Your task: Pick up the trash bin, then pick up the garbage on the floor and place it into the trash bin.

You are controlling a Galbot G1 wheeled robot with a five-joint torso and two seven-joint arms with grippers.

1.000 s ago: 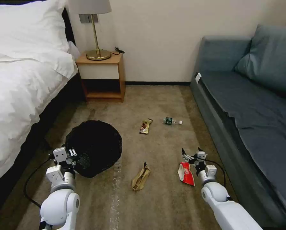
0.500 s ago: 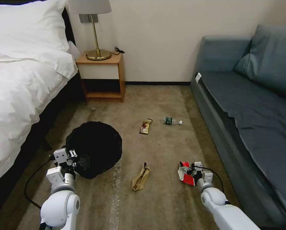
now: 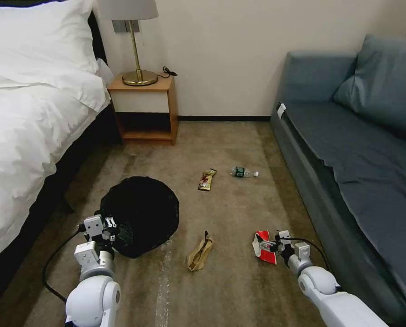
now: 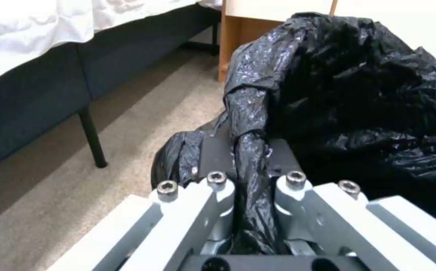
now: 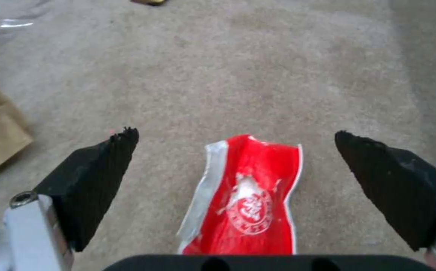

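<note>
The trash bin (image 3: 141,213), covered by its crinkly black bag (image 4: 348,86), is held up off the carpet at the left. My left gripper (image 3: 108,225) is at its near rim, shut on a fold of the bag (image 4: 248,177). On the right, my right gripper (image 3: 270,245) is low over the carpet and open. The red-and-white wrapper (image 3: 263,241) lies between its black pads (image 5: 97,184), touching neither (image 5: 248,203). The other garbage lies on the floor: a tan paper bag (image 3: 200,252), a brown-gold snack bar wrapper (image 3: 207,179) and a small bottle (image 3: 244,172).
A white bed (image 3: 26,113) runs along the left, its dark frame and leg (image 4: 90,135) close to the bin. A wooden nightstand (image 3: 144,111) with a brass lamp (image 3: 137,68) stands at the back. A grey-blue sofa (image 3: 357,150) lines the right side.
My right gripper dropped and drew back from beyond the red wrapper until it straddles it. The left gripper and the bin shifted slightly rightward and nearer.
</note>
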